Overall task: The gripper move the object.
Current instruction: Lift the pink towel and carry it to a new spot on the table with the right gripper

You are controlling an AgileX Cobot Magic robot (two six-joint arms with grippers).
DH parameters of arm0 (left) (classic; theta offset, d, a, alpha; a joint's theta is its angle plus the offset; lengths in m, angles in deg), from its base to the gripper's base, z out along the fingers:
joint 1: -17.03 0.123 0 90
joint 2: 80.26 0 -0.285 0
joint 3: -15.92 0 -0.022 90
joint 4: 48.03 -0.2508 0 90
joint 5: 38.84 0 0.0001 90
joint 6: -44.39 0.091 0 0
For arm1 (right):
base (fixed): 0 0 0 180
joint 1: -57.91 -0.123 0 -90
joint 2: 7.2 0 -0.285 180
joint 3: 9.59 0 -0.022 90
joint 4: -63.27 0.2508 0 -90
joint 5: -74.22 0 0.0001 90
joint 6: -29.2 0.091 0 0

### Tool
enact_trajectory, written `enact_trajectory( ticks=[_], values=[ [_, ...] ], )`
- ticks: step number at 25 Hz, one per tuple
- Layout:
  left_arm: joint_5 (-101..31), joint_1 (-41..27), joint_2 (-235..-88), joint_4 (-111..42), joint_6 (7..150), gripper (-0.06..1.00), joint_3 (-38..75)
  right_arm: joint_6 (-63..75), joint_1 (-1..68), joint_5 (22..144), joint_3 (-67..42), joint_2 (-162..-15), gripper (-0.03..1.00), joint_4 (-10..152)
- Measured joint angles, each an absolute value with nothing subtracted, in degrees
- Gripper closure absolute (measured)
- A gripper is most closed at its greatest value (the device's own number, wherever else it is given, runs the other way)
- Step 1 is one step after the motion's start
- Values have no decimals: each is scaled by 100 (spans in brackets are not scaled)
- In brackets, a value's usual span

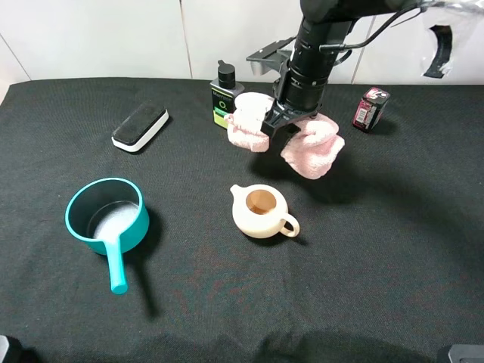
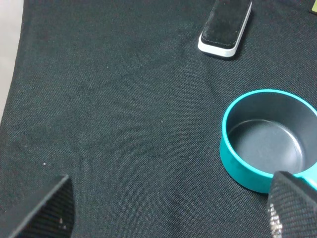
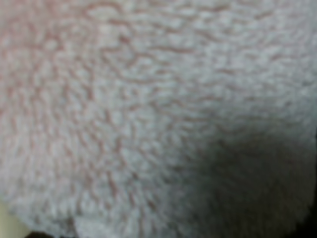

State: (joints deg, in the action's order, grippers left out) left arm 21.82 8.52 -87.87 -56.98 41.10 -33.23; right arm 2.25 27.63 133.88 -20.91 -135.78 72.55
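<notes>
The object (image 1: 313, 149) is a fluffy pale-pink towel bundle with two rounded lumps. It hangs from my right gripper (image 1: 280, 122), which is shut on its middle, at the back centre of the black cloth. It appears lifted a little off the cloth, beyond the teapot. Pink fluff of the object (image 3: 148, 109) fills the right wrist view and hides the fingers. In the left wrist view my left gripper (image 2: 173, 208) is open, its two black fingertips (image 2: 54, 206) wide apart over bare cloth, near the teal pan.
A cream teapot (image 1: 261, 212) stands just in front of the object. A teal saucepan (image 1: 106, 215) (image 2: 267, 144) sits front left, a black-and-white eraser (image 1: 140, 126) (image 2: 225, 25) back left. A green-black bottle (image 1: 224, 94) is right behind the object, and a small dark can (image 1: 370, 108) stands to its right.
</notes>
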Motion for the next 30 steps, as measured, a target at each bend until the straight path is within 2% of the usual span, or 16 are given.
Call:
enact_trajectory(
  ticks=[12, 30],
  values=[
    [2182, 852, -8787, -5698, 4110, 13, -3323, -749, 2686, 12908, -2091, -13747, 57, 7085],
    [2182, 852, -8787, -5711, 4110, 13, -3323, -1063, 2496, 12496, -2091, -14111, 57, 6943]
  ],
)
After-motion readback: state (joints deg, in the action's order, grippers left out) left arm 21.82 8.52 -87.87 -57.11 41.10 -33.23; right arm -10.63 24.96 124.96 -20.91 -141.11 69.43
